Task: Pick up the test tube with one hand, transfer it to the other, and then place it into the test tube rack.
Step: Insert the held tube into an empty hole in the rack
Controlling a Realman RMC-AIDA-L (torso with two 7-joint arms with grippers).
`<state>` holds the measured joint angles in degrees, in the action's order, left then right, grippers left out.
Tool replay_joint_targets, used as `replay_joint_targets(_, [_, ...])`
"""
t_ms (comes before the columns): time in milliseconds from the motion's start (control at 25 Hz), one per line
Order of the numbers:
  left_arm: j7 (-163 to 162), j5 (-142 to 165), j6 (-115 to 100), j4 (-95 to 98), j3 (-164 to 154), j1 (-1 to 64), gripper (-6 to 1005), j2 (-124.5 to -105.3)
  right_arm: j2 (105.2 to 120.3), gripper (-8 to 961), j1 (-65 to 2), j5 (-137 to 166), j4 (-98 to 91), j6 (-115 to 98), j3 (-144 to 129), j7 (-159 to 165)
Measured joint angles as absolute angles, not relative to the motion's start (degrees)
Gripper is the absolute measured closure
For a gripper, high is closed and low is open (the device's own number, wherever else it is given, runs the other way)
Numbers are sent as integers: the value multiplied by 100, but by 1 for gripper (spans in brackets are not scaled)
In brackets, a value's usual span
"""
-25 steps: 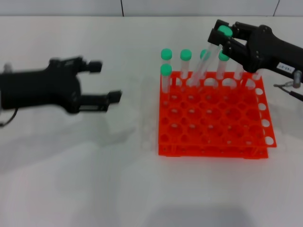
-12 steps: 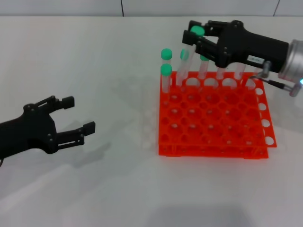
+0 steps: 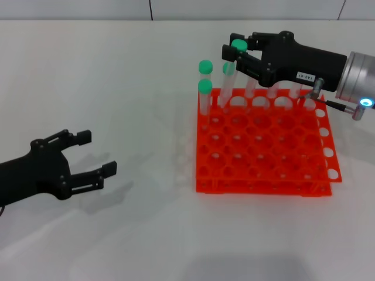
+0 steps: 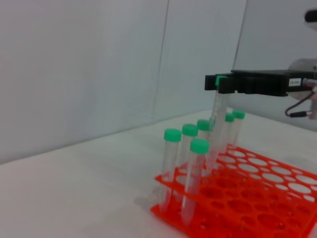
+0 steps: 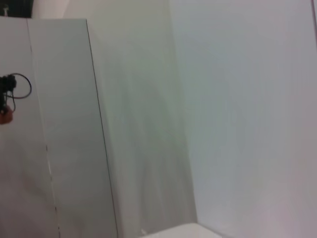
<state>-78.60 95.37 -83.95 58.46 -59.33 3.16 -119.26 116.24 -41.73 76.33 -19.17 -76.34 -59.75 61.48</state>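
The right gripper point(image 3: 236, 52) has its fingers clamped on the test tube point(image 3: 228, 79) near its cap, tilted over the test tube rack point(image 3: 263, 146)'s far-left holes beside standing tubes point(image 3: 204, 88). The left gripper point(image 3: 94, 153), fingers apart, hovers well left of the rack.

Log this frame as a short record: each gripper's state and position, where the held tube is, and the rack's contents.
right gripper: shut on the test tube near its green cap, above the rack's far-left part
test tube: tilted, lower end at the test tube rack top, not seated
left gripper: open, empty, over the table left of the rack
rack contents: capped tubes along far rows; near rows empty
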Motion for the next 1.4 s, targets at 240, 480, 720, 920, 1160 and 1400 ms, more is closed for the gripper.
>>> replay_joint_targets(240, [-7858,9648,-8397,5838,-5932,313,111,-11926,11621,694,-4122,7544,-1781,-7502,-6002,5930])
replay_joint_targets(480, [-7869,9629,-8375,5830,-5932,311,111,-11934,11619,694,-4122,7347,-1558,-7471,-6007,5695])
replay_joint_targets(720, [-7869,9598,-8374,5827,-5932,351,111,-11929,11618,694,-4159,7339,-1483,-7341,-6206,5686])
replay_joint_targets(920, [-7848,9594,-8392,5827,-5933,372,111,-11927,11618,694,-4170,7328,-1478,-7287,-6315,5680])
replay_joint_targets(1160, [-7845,9618,-8384,5827,-5933,386,111,-11926,11619,694,-4181,7324,-1476,-7102,-6546,5621])
replay_joint_targets(1400, [-7843,9623,-8375,5827,-5932,408,111,-11927,11619,694,-4190,7321,-1476,-6972,-6682,5612])
